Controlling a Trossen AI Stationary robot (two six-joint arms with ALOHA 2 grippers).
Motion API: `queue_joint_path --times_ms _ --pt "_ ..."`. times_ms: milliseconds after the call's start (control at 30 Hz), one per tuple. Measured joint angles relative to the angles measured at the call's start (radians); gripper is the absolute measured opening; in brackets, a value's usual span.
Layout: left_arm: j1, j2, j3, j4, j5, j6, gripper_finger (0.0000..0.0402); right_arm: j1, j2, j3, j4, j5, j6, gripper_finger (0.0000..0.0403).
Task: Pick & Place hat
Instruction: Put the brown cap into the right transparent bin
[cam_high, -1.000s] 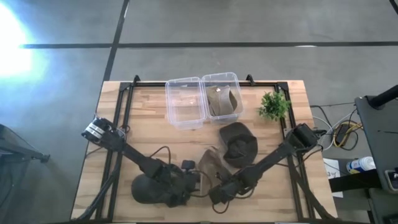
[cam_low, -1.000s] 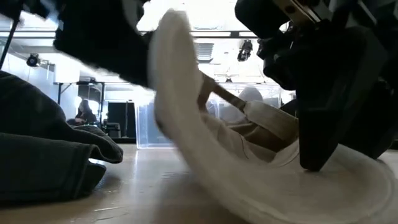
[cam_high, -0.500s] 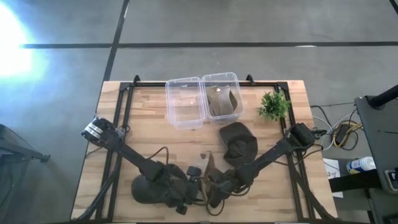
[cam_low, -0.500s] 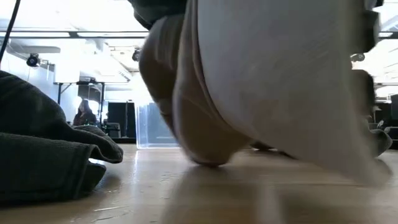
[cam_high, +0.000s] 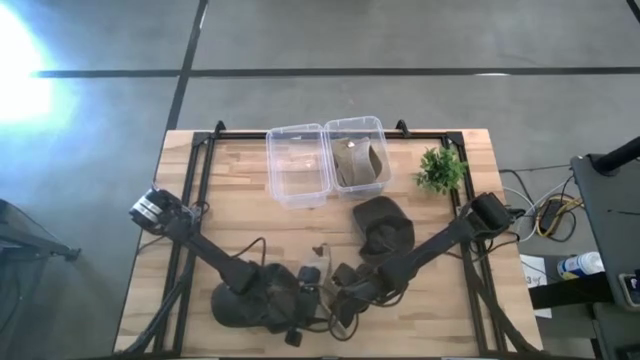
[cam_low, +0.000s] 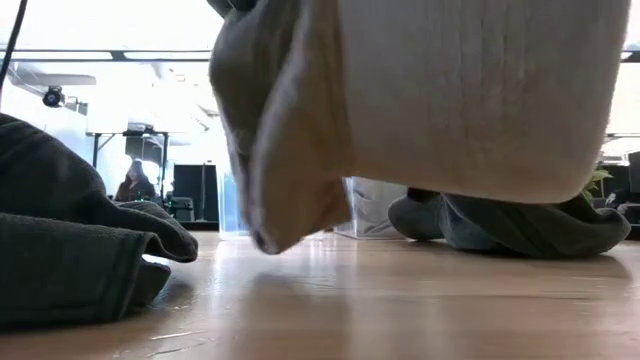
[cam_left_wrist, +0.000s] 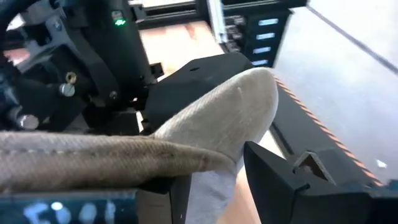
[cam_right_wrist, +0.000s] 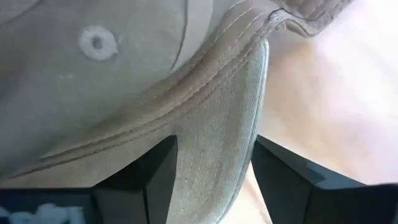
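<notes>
A tan cap (cam_high: 322, 272) hangs in the air near the table's near edge, between my two grippers; the low view shows the tan cap (cam_low: 430, 100) clear of the wood. My left gripper (cam_high: 305, 290) comes at it from the left and my right gripper (cam_high: 345, 295) from the right, each part open. A black hat (cam_high: 240, 302) lies flat on the table under my left arm. An olive hat (cam_high: 385, 230) rests on the table farther back. My left gripper (cam_left_wrist: 217, 193) has tan cloth of the cap (cam_left_wrist: 214, 186) between its two fingers, below the rounded crown (cam_left_wrist: 230, 112). The cap is lifted clear of the table. Which part of the cap it is cannot be told. My right gripper (cam_right_wrist: 214, 180) has a stitched edge of the cap (cam_right_wrist: 217, 143) between its two fingers, which lie across that edge. The cap is lifted clear and hangs below the grip.
Two clear bins stand at the far edge: the left bin (cam_high: 297, 190) holds nothing, the right bin (cam_high: 380, 135) holds a tan hat. A small green plant (cam_high: 440, 170) stands far right. Bare wood lies along the table's left side.
The tan cap lay with its brim on the table a second ago; it has been tipped up and lifted clear. My right gripper rose and moved toward the table's left with it, while my left gripper closed in on it from the left.
</notes>
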Motion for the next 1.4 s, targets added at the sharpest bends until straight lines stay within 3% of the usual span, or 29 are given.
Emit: queue_joint_path --times_ms 200,567,833,967,1167,1400 --pt "0.002 0.001 0.0 0.072 0.006 0.015 0.0124 -0.002 -0.029 0.003 0.012 0.009 0.01 0.0192" --pt "0.005 0.002 0.004 0.051 -0.056 0.02 0.0013 -0.015 -0.135 0.007 -0.11 0.066 0.005 0.019" --pt "0.008 0.002 0.015 -0.025 -0.098 0.028 0.0009 -0.009 -0.279 0.009 -0.194 0.169 -0.003 0.019" --pt "0.014 -0.003 0.011 -0.063 -0.175 -0.002 0.0009 -0.002 -0.369 0.013 -0.23 0.161 0.007 0.0189" --pt "0.018 -0.083 0.012 -0.09 -0.241 -0.072 0.0009 0.066 -0.431 0.009 -0.3 0.168 0.033 0.0189" --pt "0.093 -0.193 0.011 -0.104 -0.246 -0.192 0.0009 0.123 -0.446 0.008 -0.291 0.164 0.029 0.0189"
